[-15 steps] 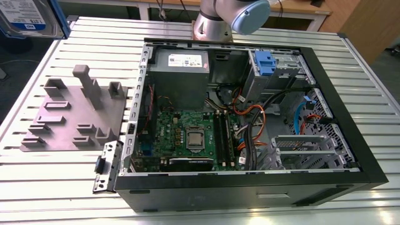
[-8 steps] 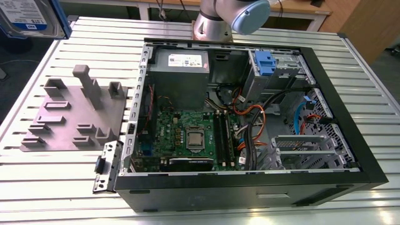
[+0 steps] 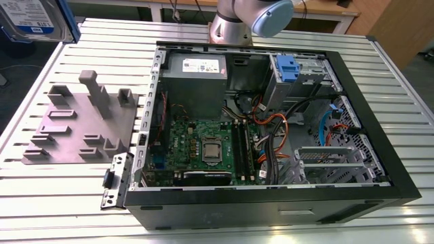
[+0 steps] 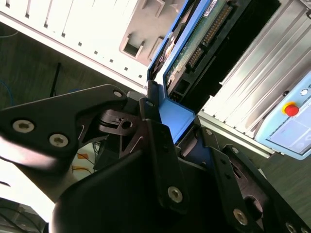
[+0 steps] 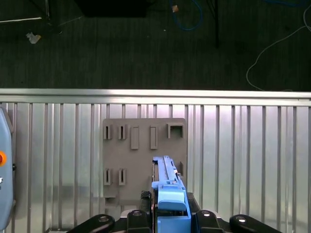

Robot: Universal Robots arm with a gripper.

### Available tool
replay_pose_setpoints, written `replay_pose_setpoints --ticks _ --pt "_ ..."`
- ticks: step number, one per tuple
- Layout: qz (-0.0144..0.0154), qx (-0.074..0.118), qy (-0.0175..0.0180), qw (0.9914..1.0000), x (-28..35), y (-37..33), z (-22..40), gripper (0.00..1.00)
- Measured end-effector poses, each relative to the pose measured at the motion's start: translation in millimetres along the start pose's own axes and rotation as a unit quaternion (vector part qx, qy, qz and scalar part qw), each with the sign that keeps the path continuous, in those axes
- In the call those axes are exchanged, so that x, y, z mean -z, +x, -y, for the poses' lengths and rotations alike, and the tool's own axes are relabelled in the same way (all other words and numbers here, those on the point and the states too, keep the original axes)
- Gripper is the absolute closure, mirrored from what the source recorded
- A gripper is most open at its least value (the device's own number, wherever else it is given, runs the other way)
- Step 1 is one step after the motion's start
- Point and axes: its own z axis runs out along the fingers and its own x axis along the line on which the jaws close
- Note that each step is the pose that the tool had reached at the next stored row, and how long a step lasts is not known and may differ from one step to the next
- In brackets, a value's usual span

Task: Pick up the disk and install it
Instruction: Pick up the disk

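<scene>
Slatted metal desk carries an open computer case lying on its side, motherboard and power supply exposed. Arm rises just behind the case's far wall. Grey moulded plate with upright pegs sits flat on the desk at the exterior view's left, just beside the case. None of its slots has anything in it. Disk is off the desk and in the air at the exterior view's upper left, well apart from the case, label side facing the camera and a blue rail along one edge. In the first wrist view the disk is edge-on over the plate, with bare desk around it. Pincer is clamped on the disk's blue rail, one black finger on each side. The second wrist view has the same grip, with the disk's circuit board and connector side showing. Small blue clip sits in the drive bay at the case's far corner. Pendant with a red button lies at the desk's edge.
</scene>
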Motion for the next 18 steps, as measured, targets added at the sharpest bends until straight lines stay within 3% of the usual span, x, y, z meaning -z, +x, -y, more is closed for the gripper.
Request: replay_pose_setpoints --ticks 8,18 --pt "-0.0006 0.000 0.0000 1.00000 0.0 11.4 0.8 0.64" --pt "-0.0008 0.000 -0.0001 1.00000 0.1 12.6 4.2 0.64"
